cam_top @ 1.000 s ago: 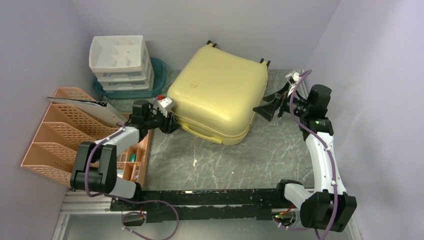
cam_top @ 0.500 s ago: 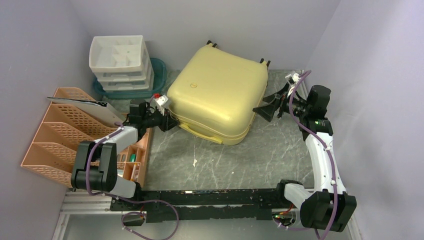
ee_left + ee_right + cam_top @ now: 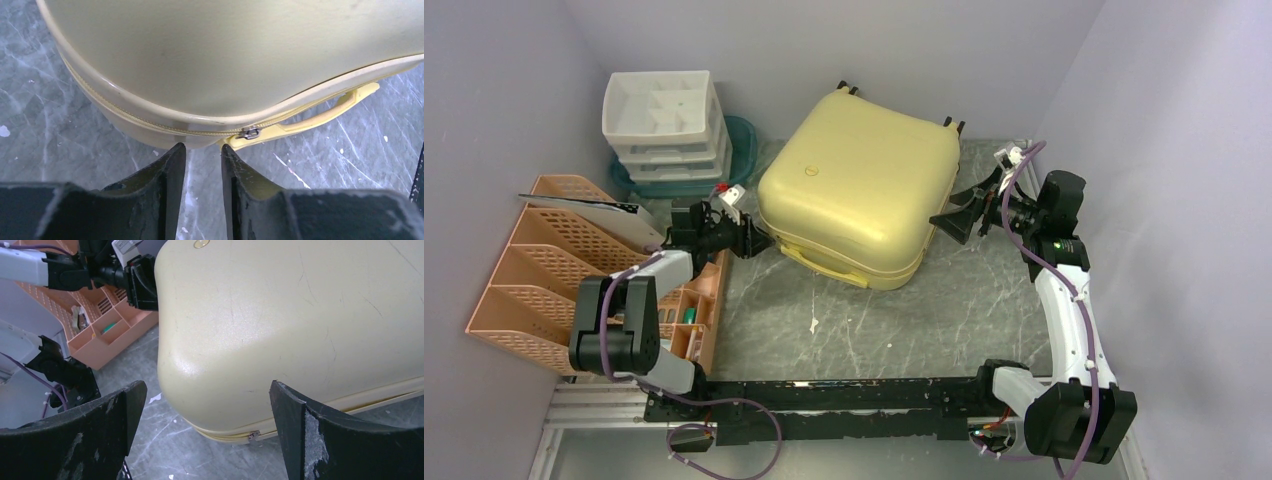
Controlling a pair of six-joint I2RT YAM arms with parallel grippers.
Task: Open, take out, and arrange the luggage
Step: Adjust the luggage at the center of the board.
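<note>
Our left claw (image 3: 202, 147) stands narrow and holds nothing. We see its tips just beside the 8 o'clock corner of the luggage (image 3: 859, 185), near the zipper pull (image 3: 249, 132) and the yellow handle (image 3: 325, 110). We see the right claw (image 3: 952, 218) wide and empty at the 3 o'clock side. The luggage lies closed on the table (image 3: 874, 320), toward 12 o'clock.

Pale yellow hard-shell suitcase (image 3: 859, 185), plain. Grey marbled tabletop (image 3: 874, 325), white veins and flecks. Peach plastic file rack (image 3: 534, 270), lattice holes. White plastic drawer unit (image 3: 664, 125). Teal plastic tray (image 3: 746, 140).
</note>
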